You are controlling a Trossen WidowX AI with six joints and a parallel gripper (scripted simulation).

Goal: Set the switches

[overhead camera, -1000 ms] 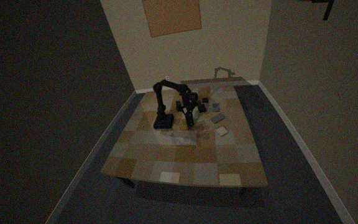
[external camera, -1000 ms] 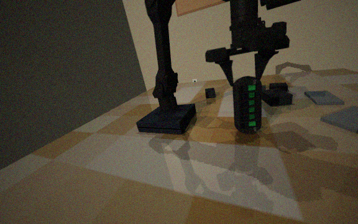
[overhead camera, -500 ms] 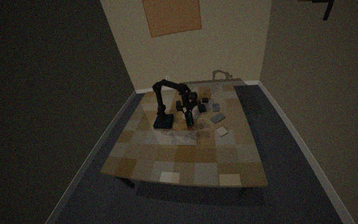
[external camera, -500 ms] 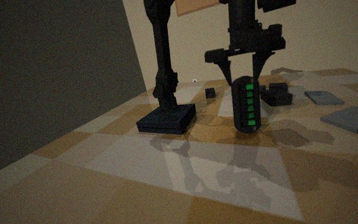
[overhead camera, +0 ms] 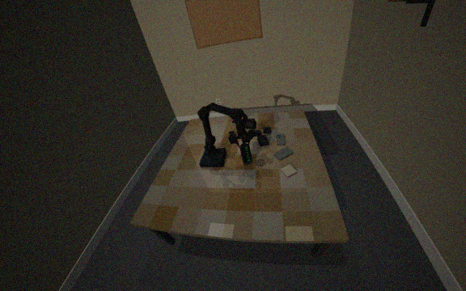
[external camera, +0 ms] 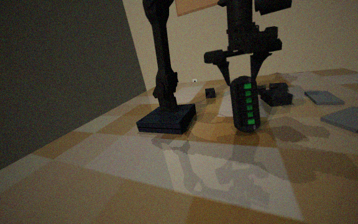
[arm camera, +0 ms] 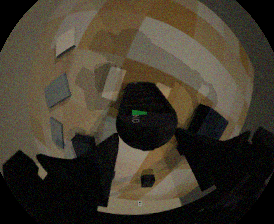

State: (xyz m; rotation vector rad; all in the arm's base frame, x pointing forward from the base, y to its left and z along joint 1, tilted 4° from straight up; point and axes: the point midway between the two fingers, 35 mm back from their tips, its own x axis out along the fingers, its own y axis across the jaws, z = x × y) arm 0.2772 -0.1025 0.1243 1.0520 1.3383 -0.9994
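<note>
From the top, we find the dark controller unit (overhead camera: 246, 154) (external camera: 245, 104) (arm camera: 147, 107) small and dim beneath the gripper (overhead camera: 245, 144) (external camera: 242, 82) (arm camera: 147, 133); numbers are unreadable.

In the exterior view, its fingers grip the upright unit; its underside is hidden. Open bench (overhead camera: 253, 200) (external camera: 120, 190) (arm camera: 198, 60) lies nearer us.

At the wrist, we see its end, switches mostly hidden, grey plates (arm camera: 58, 90) well aside.

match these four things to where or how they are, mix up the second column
Column one
1. controller unit
2. gripper
3. arm's base
4. orange board

Column two
A. on the wall
B. standing on end, its row of green switch ends running up and down
C. on the table, under the arm's first joints
D. above the table, pointing down, a finger at either side of the unit's upper end

Pairs: 1-B, 2-D, 3-C, 4-A
</note>
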